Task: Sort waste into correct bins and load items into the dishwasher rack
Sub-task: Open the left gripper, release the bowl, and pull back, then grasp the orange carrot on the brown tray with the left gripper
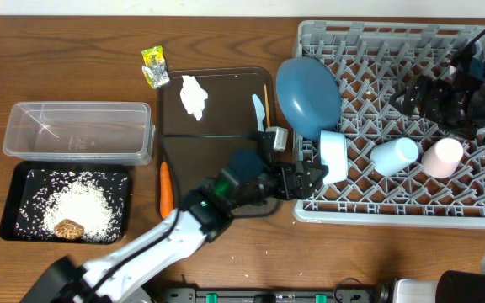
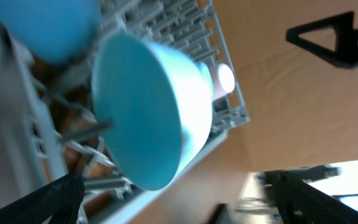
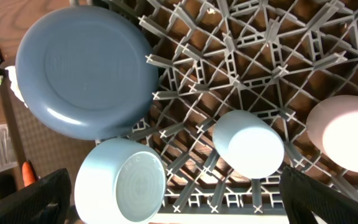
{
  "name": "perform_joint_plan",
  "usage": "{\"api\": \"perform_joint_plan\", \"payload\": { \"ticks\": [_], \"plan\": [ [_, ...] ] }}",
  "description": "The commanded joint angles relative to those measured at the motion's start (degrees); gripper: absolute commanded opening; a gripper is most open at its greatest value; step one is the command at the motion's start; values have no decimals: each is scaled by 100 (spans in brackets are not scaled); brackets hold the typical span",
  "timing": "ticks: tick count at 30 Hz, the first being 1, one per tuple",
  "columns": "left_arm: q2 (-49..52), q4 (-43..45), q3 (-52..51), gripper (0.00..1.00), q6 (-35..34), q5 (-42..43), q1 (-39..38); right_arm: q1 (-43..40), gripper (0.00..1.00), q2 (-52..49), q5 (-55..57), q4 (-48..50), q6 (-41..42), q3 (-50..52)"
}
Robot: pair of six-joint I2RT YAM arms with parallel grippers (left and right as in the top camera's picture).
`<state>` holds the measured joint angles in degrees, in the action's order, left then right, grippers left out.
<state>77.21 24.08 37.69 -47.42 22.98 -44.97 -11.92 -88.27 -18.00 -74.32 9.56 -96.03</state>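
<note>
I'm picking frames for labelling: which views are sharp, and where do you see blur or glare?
Overhead: sharp, evenly lit, faint sheen on the dark-blue plate. Left wrist: blurred throughout, the pale-blue bowl soft-edged, a washed-out bright patch behind it. Right wrist: crisp, rack pegs well defined; the pink cup pale, nearly washed out.

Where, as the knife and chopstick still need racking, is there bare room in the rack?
The dishwasher rack is bare along its far rows, right of the dark-blue plate and behind the light-blue cup and pink cup. A thin strip is free along the near edge below both cups. The near-left corner is crowded: the pale-blue bowl sits close beside the plate.
</note>
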Motion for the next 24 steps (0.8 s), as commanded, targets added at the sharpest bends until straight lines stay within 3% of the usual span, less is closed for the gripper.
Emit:
{"api": "perform_joint_plan", "payload": {
  "ticks": [1,11,13,17,22,24],
  "plan": [
    [-249,-313,26,98,1434,-317,107,22,99,-13,20,-4,-90,-20],
    [-433,-1145,42,98,2232,216,535,22,99,-13,22,-2,-109,-20],
    [-544,-1751,125,98,2186,-160,833,22,99,-13,22,-4,-109,-20],
    [-754,-3842,562,98,2192,-1088,1696,24,99,-13,20,0,-107,-20],
    [-763,-5174,798,97,2249,-1325,2839,35,99,-13,20,22,-109,-20],
    [-710,-5515,798,91,2402,-1368,3228,33,99,-13,20,26,-109,-20]
  ]
}}
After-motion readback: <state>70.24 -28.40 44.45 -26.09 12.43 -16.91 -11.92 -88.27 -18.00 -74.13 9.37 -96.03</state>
